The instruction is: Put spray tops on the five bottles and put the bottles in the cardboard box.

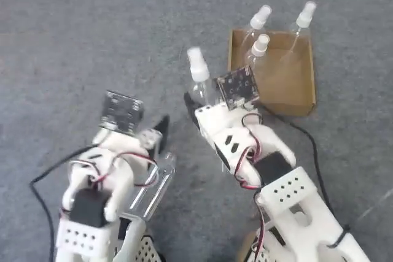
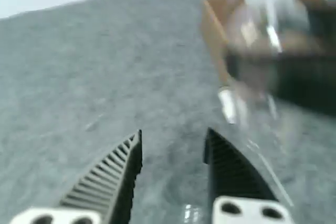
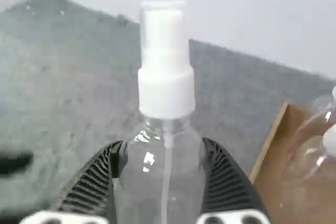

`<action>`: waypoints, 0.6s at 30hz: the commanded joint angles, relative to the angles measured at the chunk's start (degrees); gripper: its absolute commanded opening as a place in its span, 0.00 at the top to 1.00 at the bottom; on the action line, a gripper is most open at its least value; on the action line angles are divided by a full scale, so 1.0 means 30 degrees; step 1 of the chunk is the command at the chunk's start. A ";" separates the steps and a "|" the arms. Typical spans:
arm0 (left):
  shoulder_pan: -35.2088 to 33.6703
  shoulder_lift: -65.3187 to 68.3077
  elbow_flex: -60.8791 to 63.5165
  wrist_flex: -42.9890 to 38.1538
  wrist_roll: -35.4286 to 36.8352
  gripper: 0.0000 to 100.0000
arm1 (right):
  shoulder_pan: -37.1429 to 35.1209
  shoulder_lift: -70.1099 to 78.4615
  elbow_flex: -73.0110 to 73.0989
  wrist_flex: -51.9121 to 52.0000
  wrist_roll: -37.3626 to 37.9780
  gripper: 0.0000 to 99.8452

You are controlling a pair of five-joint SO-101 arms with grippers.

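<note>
Right gripper [image 3: 163, 145] is clamped on a clear bottle [image 3: 160, 182], one finger on each side of the body. The bottle is upright with a white spray top [image 3: 165, 66] on it, and the top sticks out well past the fingertips. In the high view the held bottle [image 1: 199, 87] is outside the cardboard box [image 1: 288, 81], near its left wall. Can't tell if the base touches the grey carpet [image 1: 73, 47] or is lifted.

The box sits ahead of the right gripper and off to its right, close by. Three more capped bottles stand or lean inside it: one [image 1: 260, 18] at the far left corner, one [image 1: 305, 14] at the far right, and one [image 1: 260, 45] nearer the gripper, just beyond the wrist board. In the right wrist view a brown box edge [image 3: 273, 145] is just to the side of the gripper, with clear bottle bodies beyond it.

Left gripper [image 2: 173, 132] has its jaws spread with nothing between them, only carpet in front. It is well apart from the box. The right gripper with its bottle is ahead of it and to its right, blurred in the left wrist view.

A fifth clear bottle [image 1: 155, 185] lies on its side on the carpet behind the left gripper's fingertips, alongside that arm on its right. Can't tell if it has a top.
</note>
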 commanded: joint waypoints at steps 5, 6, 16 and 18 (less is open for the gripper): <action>0.1553 -0.3341 0.2007 -0.0703 -0.0205 0.73 | -0.0777 0.4879 -0.8264 0.3414 0.0176 0.99; 0.1495 -0.3604 0.2183 -0.0879 -0.0205 0.73 | -0.1158 0.5377 -0.8879 0.4000 0.0176 0.99; 0.1495 -0.4425 0.3971 -0.2462 -0.0967 0.73 | -0.3238 0.5055 -1.1487 0.9216 0.0322 0.99; 0.1495 -0.4425 0.3971 -0.2462 -0.0996 0.73 | -0.3062 0.4645 -1.1487 0.9773 0.0322 0.99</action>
